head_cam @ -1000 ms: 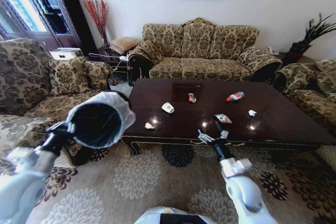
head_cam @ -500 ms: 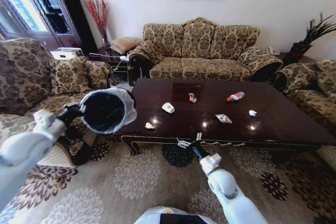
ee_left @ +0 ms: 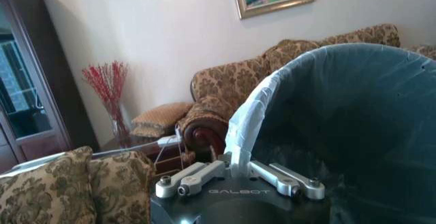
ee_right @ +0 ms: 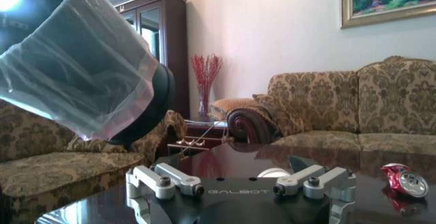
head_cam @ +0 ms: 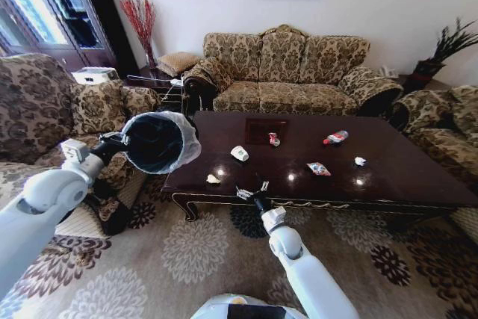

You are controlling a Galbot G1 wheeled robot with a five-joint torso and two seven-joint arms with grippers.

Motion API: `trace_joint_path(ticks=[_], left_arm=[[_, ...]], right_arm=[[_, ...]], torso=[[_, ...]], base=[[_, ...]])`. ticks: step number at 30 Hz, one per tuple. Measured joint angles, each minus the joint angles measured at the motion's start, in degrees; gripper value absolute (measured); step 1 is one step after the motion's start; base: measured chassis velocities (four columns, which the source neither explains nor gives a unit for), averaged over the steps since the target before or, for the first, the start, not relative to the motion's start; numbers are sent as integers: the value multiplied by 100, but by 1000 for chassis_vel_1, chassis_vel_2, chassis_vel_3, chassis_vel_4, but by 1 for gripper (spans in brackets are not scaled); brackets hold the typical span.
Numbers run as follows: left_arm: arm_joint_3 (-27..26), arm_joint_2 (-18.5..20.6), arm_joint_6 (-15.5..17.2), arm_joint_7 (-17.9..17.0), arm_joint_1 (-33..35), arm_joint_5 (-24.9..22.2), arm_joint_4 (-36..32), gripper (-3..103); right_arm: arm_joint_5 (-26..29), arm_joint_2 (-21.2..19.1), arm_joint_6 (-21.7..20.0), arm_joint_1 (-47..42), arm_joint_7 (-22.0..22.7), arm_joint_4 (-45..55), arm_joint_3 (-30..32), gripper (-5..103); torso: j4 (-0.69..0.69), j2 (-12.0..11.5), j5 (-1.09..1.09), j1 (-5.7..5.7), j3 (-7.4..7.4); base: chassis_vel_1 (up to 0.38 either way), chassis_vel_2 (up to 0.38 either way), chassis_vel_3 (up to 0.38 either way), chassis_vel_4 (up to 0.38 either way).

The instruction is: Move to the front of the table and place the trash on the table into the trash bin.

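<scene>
Small round dark trash bin (head_cam: pixel 155 142) lined with translucent whitish bag, tipped mouth-forward beside the glossy dark mahogany table's (head_cam: pixel 388 184) left end, rim clamped by left gripper (ee_left: pixel 235 179); right gripper (head_cam: pixel 252 189) spread apart at front edge near crumpled white paper bit (head_cam: pixel 213 179).

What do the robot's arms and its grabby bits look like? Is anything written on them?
The arms are smooth, rounded and white. Each ends in a black wrist and a tool: the left tool and the right tool. Both tools have silvery metal fingers built from short bars joined with bolts, on a glossy black base. The word GALBOT is printed on that base in pale letters.
</scene>
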Motion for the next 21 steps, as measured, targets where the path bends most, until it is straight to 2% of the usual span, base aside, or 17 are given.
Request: trace_joint_path(ticks=[12,17,21], left_arm=[[-70,10,-52,39,116,15,-49,0],[-103,32,-73,55,172,13,-82,0],[-105,9,-78,55,183,13,-89,0]], right_arm=[[-3,114,93,-77,-64,-69,-83,100],[13,118,108,-19,-83,-114,-106,100],[193,77,211,121,-52,-240,-252,100]], torso=[[1,0,1,0,0],[0,0,3,0,0],[2,1,-7,0,0]], base=[[14,10,-10,-13],[136,138,-130,-142],[143,150,-146,-129]])
